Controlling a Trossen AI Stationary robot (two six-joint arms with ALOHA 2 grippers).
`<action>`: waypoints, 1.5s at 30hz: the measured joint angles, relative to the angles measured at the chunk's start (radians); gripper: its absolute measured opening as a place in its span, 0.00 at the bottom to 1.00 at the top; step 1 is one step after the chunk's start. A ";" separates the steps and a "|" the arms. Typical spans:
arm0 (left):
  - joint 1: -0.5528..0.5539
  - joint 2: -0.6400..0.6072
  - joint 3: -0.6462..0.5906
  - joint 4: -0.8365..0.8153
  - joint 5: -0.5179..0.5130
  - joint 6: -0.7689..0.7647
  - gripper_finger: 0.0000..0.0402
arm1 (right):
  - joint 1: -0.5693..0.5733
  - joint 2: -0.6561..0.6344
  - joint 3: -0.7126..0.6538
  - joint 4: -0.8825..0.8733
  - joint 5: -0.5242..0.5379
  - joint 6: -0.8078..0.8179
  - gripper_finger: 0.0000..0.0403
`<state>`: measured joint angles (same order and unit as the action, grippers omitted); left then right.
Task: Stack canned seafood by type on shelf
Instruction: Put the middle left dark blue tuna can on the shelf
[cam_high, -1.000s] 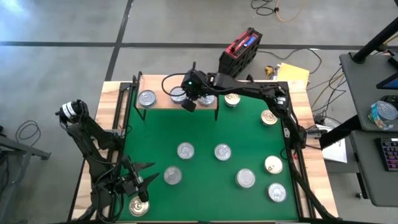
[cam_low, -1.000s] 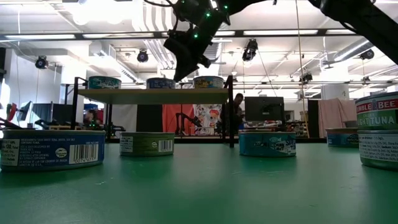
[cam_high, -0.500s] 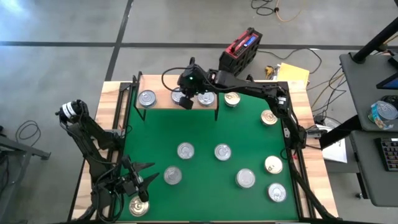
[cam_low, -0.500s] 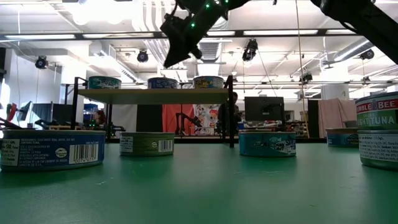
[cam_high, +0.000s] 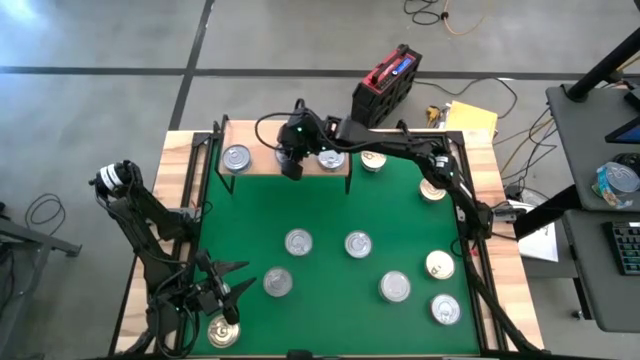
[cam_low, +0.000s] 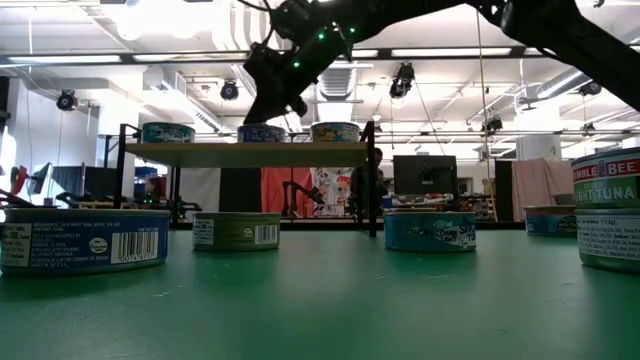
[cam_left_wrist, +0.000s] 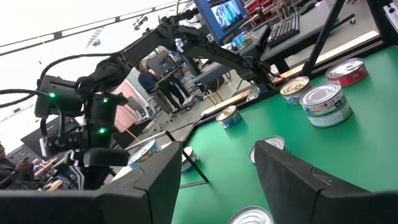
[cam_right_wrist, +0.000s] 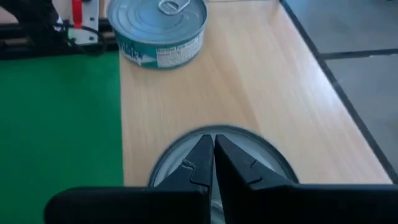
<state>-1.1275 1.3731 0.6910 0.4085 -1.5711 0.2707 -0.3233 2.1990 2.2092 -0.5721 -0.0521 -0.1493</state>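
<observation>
Shelf (cam_high: 262, 160): pale wood board, thin black legs; three round flat tins on top.
Mat (cam_high: 330, 210): smooth green; ten more tins (cam_high: 358, 243) scattered.
Right gripper (cam_high: 291, 166): fingers pressed together, empty, above middle shelf tin (cam_right_wrist: 261, 155).
Left gripper (cam_high: 222, 288): parted, empty, near corner.
</observation>
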 joint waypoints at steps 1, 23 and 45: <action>0.000 0.000 0.000 0.001 0.000 0.000 0.47 | 0.000 0.003 0.000 0.004 0.000 0.000 0.02; 0.000 0.000 0.000 0.001 0.000 -0.003 0.47 | -0.016 0.012 -0.001 0.014 0.027 0.005 0.02; 0.000 0.000 0.000 0.001 0.000 -0.003 0.47 | -0.039 0.012 -0.006 0.032 0.032 0.052 0.02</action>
<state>-1.1275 1.3731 0.6910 0.4091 -1.5711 0.2680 -0.3619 2.2105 2.2028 -0.5400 -0.0200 -0.0970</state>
